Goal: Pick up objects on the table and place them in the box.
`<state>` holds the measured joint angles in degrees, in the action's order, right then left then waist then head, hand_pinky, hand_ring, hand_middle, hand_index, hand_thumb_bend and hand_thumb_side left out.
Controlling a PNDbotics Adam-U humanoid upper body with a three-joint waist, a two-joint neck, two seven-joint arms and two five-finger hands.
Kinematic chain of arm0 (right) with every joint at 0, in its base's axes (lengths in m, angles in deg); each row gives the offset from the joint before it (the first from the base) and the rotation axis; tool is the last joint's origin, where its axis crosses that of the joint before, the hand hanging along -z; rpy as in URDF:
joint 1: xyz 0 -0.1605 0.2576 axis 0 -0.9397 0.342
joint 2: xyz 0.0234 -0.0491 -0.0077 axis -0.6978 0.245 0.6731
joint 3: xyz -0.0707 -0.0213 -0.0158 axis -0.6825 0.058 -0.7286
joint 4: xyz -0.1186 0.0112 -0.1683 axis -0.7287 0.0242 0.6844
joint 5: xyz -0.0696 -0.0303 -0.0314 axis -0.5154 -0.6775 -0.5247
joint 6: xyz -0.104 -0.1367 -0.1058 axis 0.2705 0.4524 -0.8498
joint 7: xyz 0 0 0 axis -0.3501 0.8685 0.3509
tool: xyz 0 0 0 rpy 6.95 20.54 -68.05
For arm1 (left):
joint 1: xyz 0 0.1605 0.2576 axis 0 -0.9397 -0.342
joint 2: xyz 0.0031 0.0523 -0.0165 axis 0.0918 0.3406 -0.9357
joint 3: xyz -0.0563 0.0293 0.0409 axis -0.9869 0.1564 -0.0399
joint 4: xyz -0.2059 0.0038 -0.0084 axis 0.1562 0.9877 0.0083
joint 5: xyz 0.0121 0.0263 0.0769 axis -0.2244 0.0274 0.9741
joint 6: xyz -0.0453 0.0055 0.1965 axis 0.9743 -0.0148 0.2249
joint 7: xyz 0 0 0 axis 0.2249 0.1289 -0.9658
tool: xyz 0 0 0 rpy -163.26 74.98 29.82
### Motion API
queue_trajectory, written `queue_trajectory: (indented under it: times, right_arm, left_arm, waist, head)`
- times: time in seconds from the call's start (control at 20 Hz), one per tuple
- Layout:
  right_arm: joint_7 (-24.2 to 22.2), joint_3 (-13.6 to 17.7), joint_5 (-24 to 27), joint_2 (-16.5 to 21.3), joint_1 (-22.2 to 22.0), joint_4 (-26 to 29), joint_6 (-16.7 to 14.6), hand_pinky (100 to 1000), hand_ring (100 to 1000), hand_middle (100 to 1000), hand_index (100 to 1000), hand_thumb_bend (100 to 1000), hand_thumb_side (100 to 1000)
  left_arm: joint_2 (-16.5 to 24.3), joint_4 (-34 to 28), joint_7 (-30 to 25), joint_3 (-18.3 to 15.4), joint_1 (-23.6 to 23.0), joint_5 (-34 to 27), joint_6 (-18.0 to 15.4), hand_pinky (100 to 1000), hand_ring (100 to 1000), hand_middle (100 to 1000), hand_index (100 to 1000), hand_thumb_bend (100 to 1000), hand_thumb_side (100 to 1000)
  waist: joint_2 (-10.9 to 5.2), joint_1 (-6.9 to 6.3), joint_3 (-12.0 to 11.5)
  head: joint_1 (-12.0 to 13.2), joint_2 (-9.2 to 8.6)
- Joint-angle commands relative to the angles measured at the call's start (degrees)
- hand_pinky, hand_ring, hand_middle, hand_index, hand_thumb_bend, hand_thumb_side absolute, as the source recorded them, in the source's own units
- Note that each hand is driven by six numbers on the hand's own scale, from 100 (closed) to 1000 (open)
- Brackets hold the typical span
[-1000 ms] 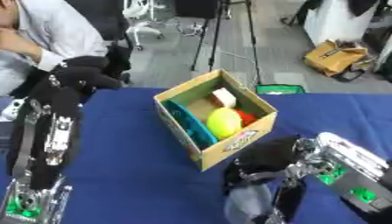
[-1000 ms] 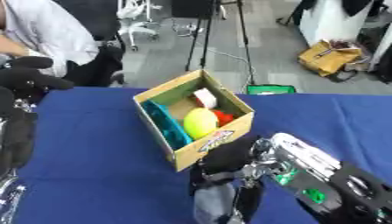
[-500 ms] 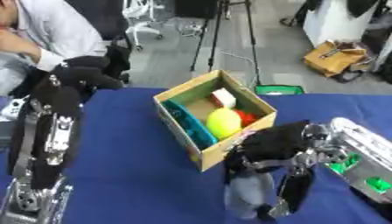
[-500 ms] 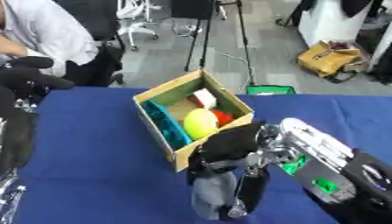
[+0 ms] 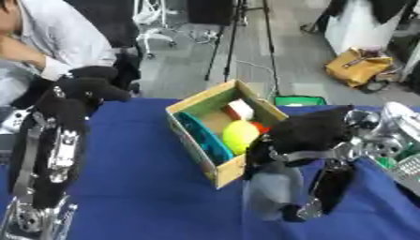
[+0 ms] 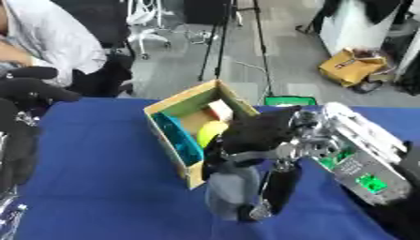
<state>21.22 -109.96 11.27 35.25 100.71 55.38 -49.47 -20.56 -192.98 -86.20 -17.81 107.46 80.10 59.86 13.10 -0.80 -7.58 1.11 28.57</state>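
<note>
On the left, the robot's black left hand (image 5: pixel 88 86) is raised at the far left edge of the dark blue tablecloth-covered table (image 5: pixel 139 173), its fingers wide open with nothing held, the silver-jointed forearm running down toward the lower left corner. Near the middle of the table stands the open brown cardboard box (image 5: pixel 199 105), set at an angle with 1 corner toward the camera. Inside it lie a teal flat object (image 5: pixel 202 139) leaning along the near left wall, a yellow-green round object (image 5: pixel 239 134) beside it, a small red thing (image 5: pixel 259 127) just behind that, and a white-and-red block (image 5: pixel 239 109) toward the far corner. Just right of the box, close against its near right corner, the robot's black right hand (image 6: pixel 261 132) points downward with its fingers closed round a grey, soft-looking upright object (image 6: pixel 233 190), which hangs below the palm over the blue cloth, outside the box; whether its lower end touches the cloth cannot be told.
</note>
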Motion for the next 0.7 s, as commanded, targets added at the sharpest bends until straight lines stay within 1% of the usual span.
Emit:
queue_trajectory:
  times: [0.05, 0.2, 0.45, 0.7]
  right_arm:
    - [-1.1, 2.0, 1.0, 1.5, 2.5, -1.0, -0.3, 226, 386, 319, 402, 187, 133]
    - [-1.1, 2.5, 1.1, 1.7, 3.8, -2.5, 0.0, 226, 386, 317, 399, 186, 130]
    - [-1.1, 4.1, 1.4, 1.5, 5.3, -4.8, 0.5, 215, 376, 310, 397, 156, 122]
    - [-0.2, 5.5, -0.1, 1.5, 7.7, -8.8, 0.5, 213, 374, 307, 392, 139, 121]
  left_arm:
    - [0.8, -0.8, -0.1, -0.1, 1.3, 0.1, -0.2, 707, 651, 746, 750, 100, 646]
    - [1.0, -0.8, -0.2, 0.0, 1.6, 0.1, -0.2, 707, 651, 746, 750, 100, 646]
    - [1.2, -0.8, -0.4, 0.1, 2.1, 0.1, -0.3, 706, 652, 747, 750, 100, 645]
    - [1.5, -0.8, -0.8, 0.3, 3.0, 0.1, -0.7, 705, 653, 747, 750, 100, 645]
  waist:
    - [-0.50, 0.25, -0.4]
    - [-0.17, 0.49, -0.7]
    - [0.62, 0.86, -1.2]
    - [2.14, 1.32, -2.2]
  head:
    - [-0.3, -1.18]
    - [-0.5, -1.64]
    - [-0.8, -2.60]
    - [-1.3, -4.46]
